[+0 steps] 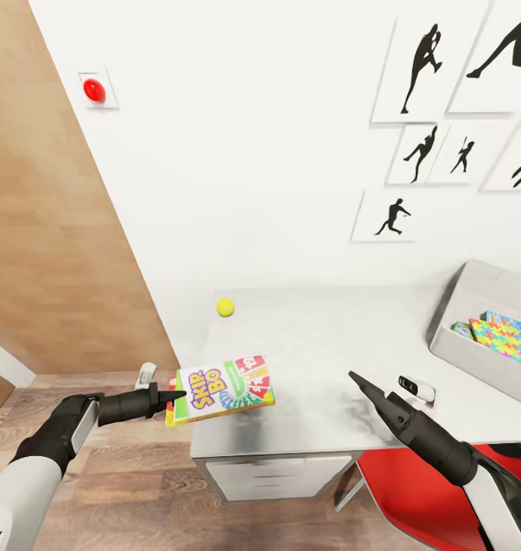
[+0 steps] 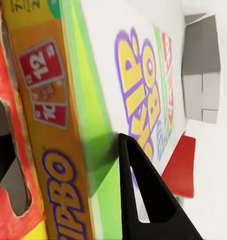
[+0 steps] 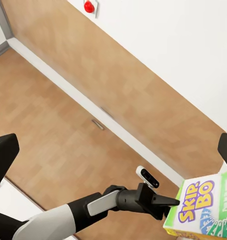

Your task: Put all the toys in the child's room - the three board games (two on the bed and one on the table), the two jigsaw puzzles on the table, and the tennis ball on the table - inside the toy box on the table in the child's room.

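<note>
My left gripper is shut on the near left edge of a Skip-Bo board game, a white, green and red box held flat just over the table's front left corner. Close up, one black finger lies across the printed board game. The yellow tennis ball rests near the table's far left edge. At the right stands the grey toy box with two jigsaw puzzles inside. My right gripper hovers open over the table front; past it show the left gripper and board game.
A red chair is tucked under the table on the right, by grey drawers. A white wall with black baseball silhouettes backs the table. A wood-panelled wall and plank floor lie to the left.
</note>
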You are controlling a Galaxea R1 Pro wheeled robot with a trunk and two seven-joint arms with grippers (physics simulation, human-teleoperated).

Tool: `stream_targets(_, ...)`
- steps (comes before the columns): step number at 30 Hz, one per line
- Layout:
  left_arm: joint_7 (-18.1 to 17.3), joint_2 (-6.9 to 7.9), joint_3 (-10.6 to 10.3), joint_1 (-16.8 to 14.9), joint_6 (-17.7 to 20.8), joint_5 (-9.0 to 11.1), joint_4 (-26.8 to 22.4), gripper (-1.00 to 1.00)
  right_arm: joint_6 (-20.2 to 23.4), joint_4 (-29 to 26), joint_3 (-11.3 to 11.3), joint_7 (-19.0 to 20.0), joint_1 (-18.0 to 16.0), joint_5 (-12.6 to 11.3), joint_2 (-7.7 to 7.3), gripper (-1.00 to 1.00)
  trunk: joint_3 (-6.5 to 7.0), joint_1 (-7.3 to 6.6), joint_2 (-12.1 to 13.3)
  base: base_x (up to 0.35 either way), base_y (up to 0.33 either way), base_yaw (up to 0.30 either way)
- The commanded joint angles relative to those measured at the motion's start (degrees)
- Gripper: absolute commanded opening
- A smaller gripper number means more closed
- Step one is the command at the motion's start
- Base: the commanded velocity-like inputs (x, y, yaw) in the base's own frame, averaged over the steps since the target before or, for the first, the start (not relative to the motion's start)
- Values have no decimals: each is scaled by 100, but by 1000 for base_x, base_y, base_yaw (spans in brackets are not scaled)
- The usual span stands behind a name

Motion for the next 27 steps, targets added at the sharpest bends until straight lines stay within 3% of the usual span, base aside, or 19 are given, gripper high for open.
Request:
stream_targets(1,-6,2,-4,-2,-29,-58,4,-100,45,0,0,2,-3,-34,-1,100,13,-22,38,0,0,0)
stream_targets(12,-37,28,-7,-2,-23,-40,-65,-100,41,6,-4,-9,-3,-28,-1,100,210,-263,479,0,0,0)
stream_targets(17,-53,36,-18,-2,192,-39,-332,-100,40,27,-2,-17,-3,-26,-1,100,300,-373,680,0,0,0)
stream_targets(22,-509,202,-21,-2,317,-49,-483,-100,39,21,-2,-25,-3,34,8,100,403,-483,880,0,0,0)
stream_targets(27,-995,492,-21,-2,343,-62,-509,-100,39,11,-1,-14,-3,176,15,100,532,-593,1081,0,0,0)
